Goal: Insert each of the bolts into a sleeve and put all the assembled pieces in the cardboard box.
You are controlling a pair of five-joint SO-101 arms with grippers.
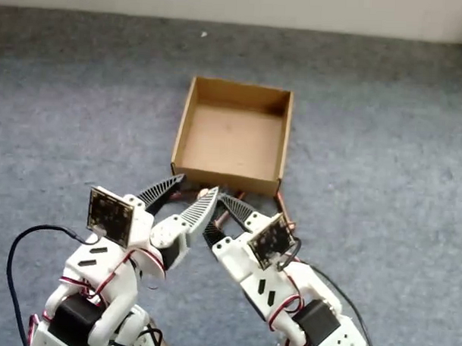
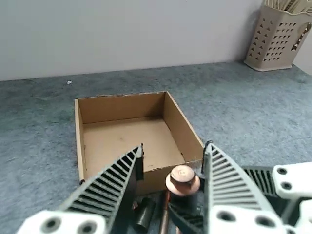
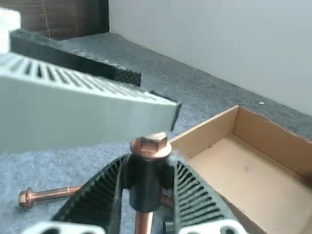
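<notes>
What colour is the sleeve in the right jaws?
Black; the sleeve shows best in the right wrist view.

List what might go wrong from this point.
1. The right pincer grips the sleeve with the bolt merely seated in it; tilting may let the bolt slide out.
2. The open left pincer closely flanks that bolt's head; a swing by either arm could knock it.
3. The assembly sits before the near wall of the cardboard box; an early release would drop it on the carpet among the loose sleeve and loose bolt.
</notes>
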